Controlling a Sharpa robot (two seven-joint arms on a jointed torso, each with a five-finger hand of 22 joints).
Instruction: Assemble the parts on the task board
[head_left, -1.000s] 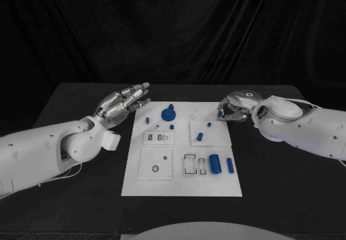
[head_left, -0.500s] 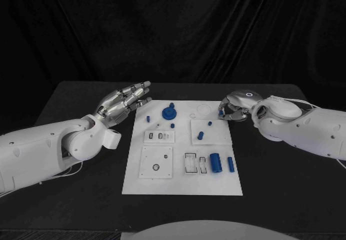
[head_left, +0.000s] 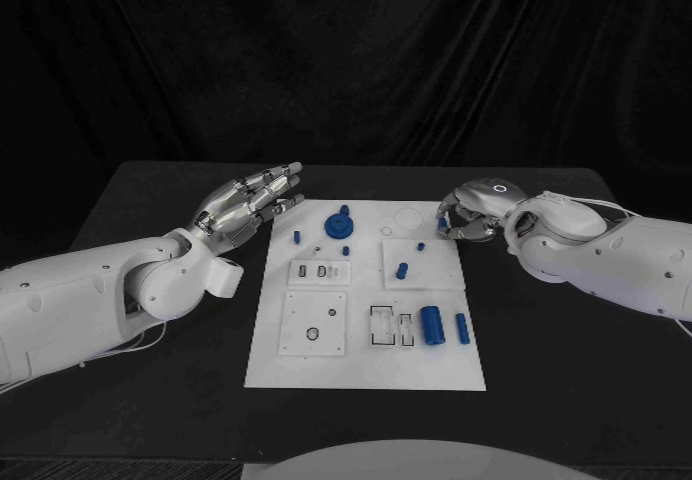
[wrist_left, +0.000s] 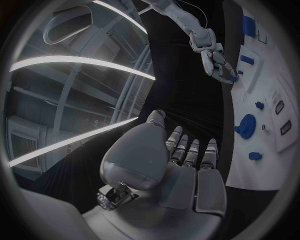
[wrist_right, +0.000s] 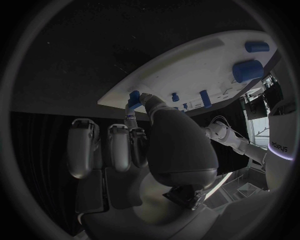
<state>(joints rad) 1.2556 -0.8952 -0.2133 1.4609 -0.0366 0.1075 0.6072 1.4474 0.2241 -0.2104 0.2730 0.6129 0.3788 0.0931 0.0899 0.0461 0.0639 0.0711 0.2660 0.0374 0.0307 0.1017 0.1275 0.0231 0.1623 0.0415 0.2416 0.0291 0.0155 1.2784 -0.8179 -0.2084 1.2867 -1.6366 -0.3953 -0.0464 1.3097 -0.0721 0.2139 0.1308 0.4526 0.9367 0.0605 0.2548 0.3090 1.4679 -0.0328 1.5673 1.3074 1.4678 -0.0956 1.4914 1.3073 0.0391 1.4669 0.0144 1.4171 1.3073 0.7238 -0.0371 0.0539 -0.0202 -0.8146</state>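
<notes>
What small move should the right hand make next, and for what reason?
Probably lift a little, straight up from the board's far right corner. The right hand pinches a small blue part at the edge of the task board, low over it, so raising it first would likely keep it from catching the board before carrying it to a slot. The left hand waits open beside the board.

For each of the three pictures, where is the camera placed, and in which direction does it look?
Head view: sits on the robot's head, looks down at the task board; both white arms come in, with the left hand and the right hand.
Left wrist view: sits behind the left hand, facing along its spread fingers beside the board's edge.
Right wrist view: sits behind the right hand, facing the board's corner, where it pinches a small blue part.
Shared: both wrist views show the board, and the left one also shows the right hand.
</notes>
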